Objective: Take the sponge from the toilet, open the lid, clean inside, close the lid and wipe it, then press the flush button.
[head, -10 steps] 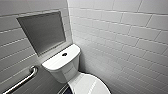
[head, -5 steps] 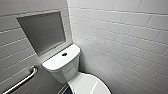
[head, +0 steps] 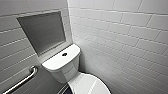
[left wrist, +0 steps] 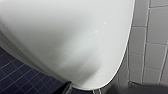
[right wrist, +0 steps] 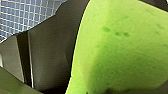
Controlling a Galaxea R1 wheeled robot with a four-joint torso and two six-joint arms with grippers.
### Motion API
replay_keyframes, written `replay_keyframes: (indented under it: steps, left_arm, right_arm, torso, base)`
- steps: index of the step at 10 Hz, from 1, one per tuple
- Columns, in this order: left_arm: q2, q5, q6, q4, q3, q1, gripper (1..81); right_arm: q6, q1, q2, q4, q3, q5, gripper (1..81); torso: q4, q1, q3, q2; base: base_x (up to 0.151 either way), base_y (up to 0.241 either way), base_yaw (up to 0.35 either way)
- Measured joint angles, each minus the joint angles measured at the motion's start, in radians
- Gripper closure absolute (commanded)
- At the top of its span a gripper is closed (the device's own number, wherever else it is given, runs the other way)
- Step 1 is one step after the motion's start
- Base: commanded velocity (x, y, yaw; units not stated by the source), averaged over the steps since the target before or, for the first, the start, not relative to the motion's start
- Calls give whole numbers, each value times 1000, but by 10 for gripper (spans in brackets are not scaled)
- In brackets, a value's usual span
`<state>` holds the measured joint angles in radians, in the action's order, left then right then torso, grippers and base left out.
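Two claws, quick version: the right one has the goods; the left one is anybody's guess
right claw: pinching the sponge; the bright green foam sits hard against the dark claw parts, up off the pale gridded tile behind it
sponge, close up: a few darker green specks on its face; rounded edge toward the claw
left claw: just dark bits at the edge of the left wrist view; can't tell if it's spread or pressed together
toilet: tucked into the corner of the white tiled walls; tank at the back, bowl end toward the head camera
lid: down flat; glossy white
flush button: small dark round thing in the middle of the tank top
left wrist view: big white glossy curve of the toilet up close; dark blue tiled floor below it; white wall tiles just beside its rim
grab bar: metal; on the wall to the left of the tank
recess: grey rectangular panel set into the wall above the tank
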<state>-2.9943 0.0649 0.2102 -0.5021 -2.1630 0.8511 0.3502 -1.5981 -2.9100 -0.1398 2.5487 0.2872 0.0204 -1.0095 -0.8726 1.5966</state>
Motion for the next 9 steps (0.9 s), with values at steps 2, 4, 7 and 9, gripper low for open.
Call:
replay_keyframes:
  steps: [2,4,7,9]
  left_arm:
    - [31,-51,0,-11,39,-36,10]
    - [36,-47,-1,-10,31,-11,10]
    - [65,-20,-4,-10,65,3,10]
    - [107,-16,-8,6,120,18,10]
  right_arm:
    - [0,3,0,0,1,-1,811]
    - [0,5,0,0,2,0,811]
    - [0,6,-1,0,2,-1,811]
    - [0,16,-6,0,2,-12,811]
  torso:
    - [0,0,0,0]
    - [0,0,0,0]
    - [0,0,0,0]
    - [0,0,0,0]
  base:
    - [0,0,0]
    - [0,0,0]
    - [0,0,0]
    - [0,0,0]
